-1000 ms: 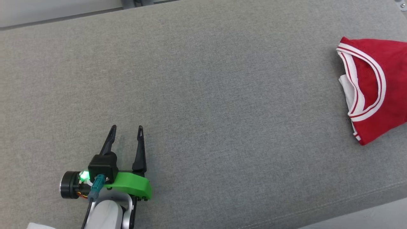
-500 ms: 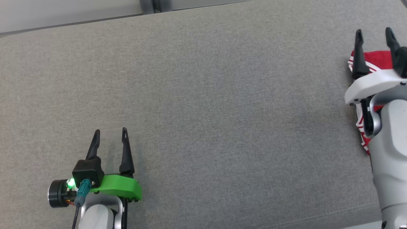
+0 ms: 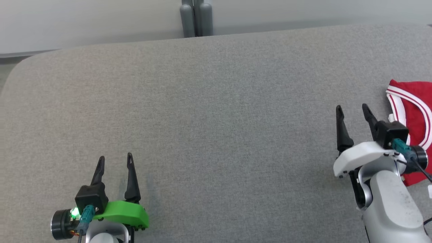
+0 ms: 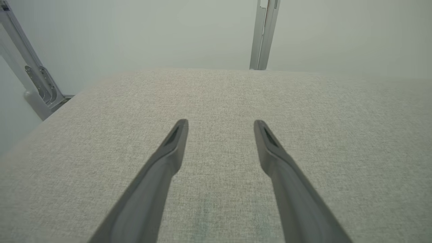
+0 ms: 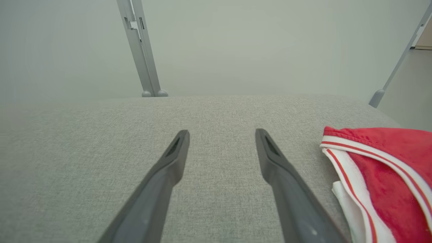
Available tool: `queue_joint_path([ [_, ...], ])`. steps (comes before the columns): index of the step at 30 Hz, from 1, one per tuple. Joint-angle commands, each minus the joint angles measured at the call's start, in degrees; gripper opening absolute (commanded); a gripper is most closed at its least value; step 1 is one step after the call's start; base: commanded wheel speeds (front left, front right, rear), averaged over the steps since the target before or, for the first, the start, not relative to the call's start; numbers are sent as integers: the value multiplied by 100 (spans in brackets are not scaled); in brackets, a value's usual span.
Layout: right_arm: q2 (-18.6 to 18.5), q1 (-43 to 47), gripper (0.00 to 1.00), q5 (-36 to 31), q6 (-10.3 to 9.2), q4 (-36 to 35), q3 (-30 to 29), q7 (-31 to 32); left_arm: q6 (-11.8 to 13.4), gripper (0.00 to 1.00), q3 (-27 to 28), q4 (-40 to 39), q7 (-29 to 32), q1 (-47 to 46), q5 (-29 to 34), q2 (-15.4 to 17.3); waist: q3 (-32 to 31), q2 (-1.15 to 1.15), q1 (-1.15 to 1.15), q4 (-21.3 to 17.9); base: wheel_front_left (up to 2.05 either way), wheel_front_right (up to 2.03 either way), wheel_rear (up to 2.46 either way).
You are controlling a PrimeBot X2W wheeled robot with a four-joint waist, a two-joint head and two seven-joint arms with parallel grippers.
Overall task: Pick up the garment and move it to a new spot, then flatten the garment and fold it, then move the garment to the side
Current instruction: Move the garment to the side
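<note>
Red garment is lying on the grey padded surface, way over on the right, nothing gripping it. Right gripper sits just left of it, fingers spread and empty, pointing forward. Left gripper is well apart at lower left, same pose, also spread and empty.

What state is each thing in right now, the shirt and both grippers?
shirt: lying in a compact fold at the right end of the grey surface, not held.
left gripper: open, empty, over bare fabric.
right gripper: open, empty, just left of the shirt, not touching it.
</note>
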Motion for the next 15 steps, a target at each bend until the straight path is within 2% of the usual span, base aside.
queue_joint_path([
  [1,39,184,100,6,-10,-29,24,-17,32,100,40,21,-14,101,-8,25,-294,0,0,230,0,0,0],
  [15,223,1029,100,209,-10,-325,269,-17,-101,100,255,141,-14,355,52,26,-767,0,0,343,0,0,0],
])
